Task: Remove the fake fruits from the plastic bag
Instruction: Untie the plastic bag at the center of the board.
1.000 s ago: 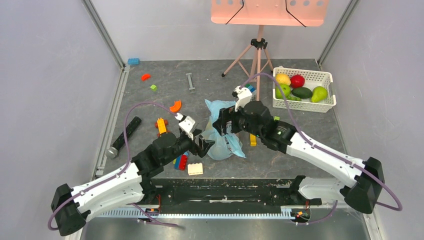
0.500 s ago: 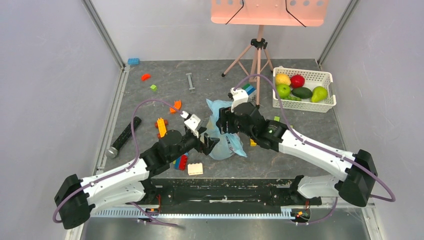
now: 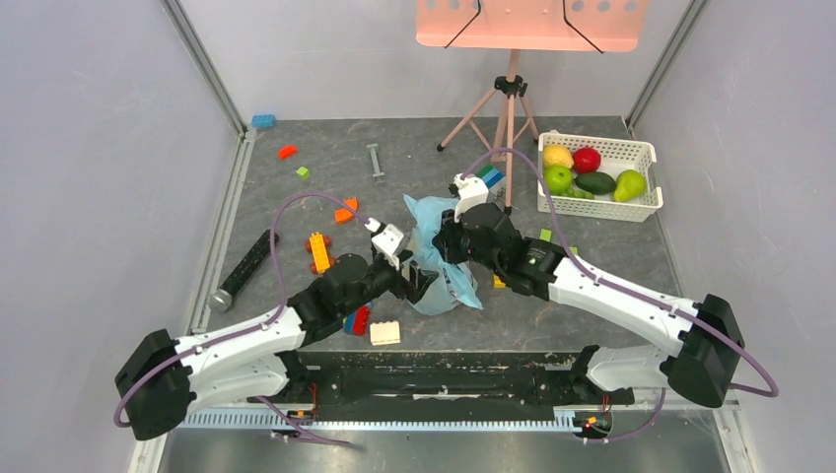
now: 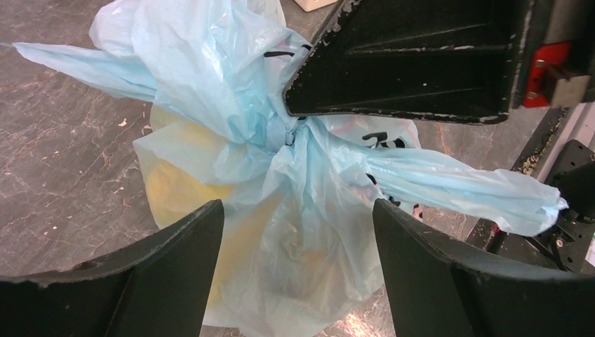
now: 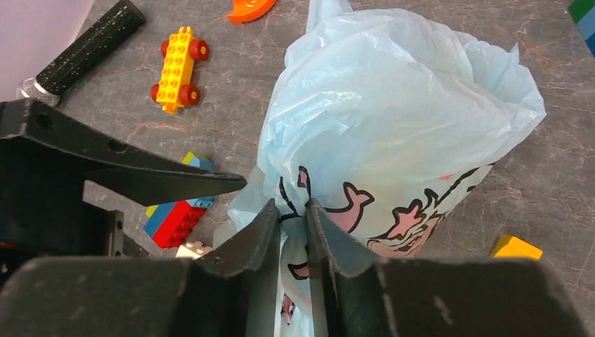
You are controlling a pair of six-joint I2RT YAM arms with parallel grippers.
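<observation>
The light-blue plastic bag (image 3: 452, 288) with pink cartoon print stands bunched at mid-table. My right gripper (image 5: 289, 205) is shut on a fold of the bag (image 5: 393, 105) just below its gathered neck. My left gripper (image 4: 296, 207) is open, its two fingers standing either side of the bag's bulging lower part (image 4: 309, 232) without touching it. The fake fruits show only as a yellow shape (image 4: 175, 189) through the plastic; the others are hidden. In the top view my left gripper (image 3: 419, 281) is at the bag's left side and my right gripper (image 3: 441, 246) comes from the right.
A white basket (image 3: 631, 205) with several fruits sits at the back right. A pink tripod (image 3: 508, 108) stands behind the bag. Building blocks lie around: a yellow wheeled one (image 3: 317, 248), a red-blue one (image 3: 357, 320), a cream one (image 3: 384, 333). A black bar (image 3: 246, 266) lies left.
My right gripper's jaws have come together on the bag's plastic. My left arm has moved right, bringing its open fingers around the bag's lower part.
</observation>
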